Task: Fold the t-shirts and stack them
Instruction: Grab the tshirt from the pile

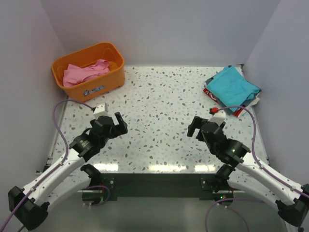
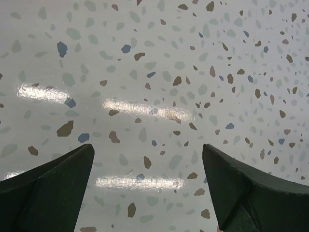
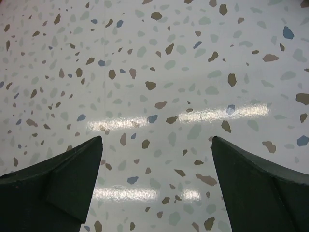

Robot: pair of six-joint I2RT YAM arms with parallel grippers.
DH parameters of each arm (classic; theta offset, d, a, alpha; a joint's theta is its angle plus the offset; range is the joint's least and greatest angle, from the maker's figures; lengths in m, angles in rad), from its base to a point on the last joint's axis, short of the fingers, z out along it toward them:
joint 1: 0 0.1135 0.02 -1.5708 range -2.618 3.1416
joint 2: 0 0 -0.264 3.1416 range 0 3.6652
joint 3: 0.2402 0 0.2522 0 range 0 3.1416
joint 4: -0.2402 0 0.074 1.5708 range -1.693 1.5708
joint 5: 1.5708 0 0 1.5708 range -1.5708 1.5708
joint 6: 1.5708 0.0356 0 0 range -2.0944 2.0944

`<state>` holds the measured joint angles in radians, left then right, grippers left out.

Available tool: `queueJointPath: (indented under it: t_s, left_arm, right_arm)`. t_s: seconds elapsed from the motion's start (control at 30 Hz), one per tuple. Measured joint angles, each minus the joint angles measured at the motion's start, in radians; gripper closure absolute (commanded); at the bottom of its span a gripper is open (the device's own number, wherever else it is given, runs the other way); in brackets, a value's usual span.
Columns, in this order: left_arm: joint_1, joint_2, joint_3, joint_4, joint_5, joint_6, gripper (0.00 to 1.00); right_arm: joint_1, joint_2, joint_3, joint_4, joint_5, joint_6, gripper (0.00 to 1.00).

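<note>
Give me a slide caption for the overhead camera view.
Left fingers and right fingers open above the speckled table; pink t-shirt in the orange basket, folded t-shirts stacked far right.

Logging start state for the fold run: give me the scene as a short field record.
pink t-shirt: crumpled inside orange basket, far left corner
folded stack: far right, teal on top, red and white edges beneath
left end effector: open, empty, above table
right end effector: open, empty, above table
progress: pink t-shirt not yet picked up
</note>
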<state>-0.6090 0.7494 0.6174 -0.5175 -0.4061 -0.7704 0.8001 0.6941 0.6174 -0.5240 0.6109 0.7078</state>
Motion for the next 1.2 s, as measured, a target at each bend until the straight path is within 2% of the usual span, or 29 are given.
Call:
queueJointPath:
  t_s: [0.27,0.37,0.47,0.7,0.87,1.03,1.2]
  left_arm:
    - [0.013,0.067,0.015,-0.006,-0.013,-0.022,0.00]
    - [0.097,0.140,0.056,0.012,0.032,-0.013,0.00]
    - [0.240,0.276,0.161,0.027,0.089,0.016,0.00]
    - [0.343,0.553,0.587,0.060,0.119,0.103,0.00]
    - [0.478,0.781,0.921,0.075,0.104,0.151,0.00]
    - [0.604,1.093,1.284,0.015,0.096,0.197,0.00]
    - [0.671,1.433,1.671,-0.113,0.138,0.241,0.00]
  right_arm:
    - [0.000,-0.003,0.000,0.026,-0.032,-0.021,0.01]
    - [0.000,0.000,0.000,0.044,-0.053,-0.039,0.02]
    - [0.000,0.010,0.000,0.063,-0.068,-0.062,0.01]
    - [0.000,0.053,-0.031,0.135,-0.140,-0.081,0.01]
    - [0.000,0.093,-0.047,0.151,-0.166,-0.098,0.01]
    - [0.000,0.123,-0.043,0.154,-0.164,-0.119,0.01]
    - [0.000,0.138,-0.035,0.149,-0.153,-0.127,0.01]
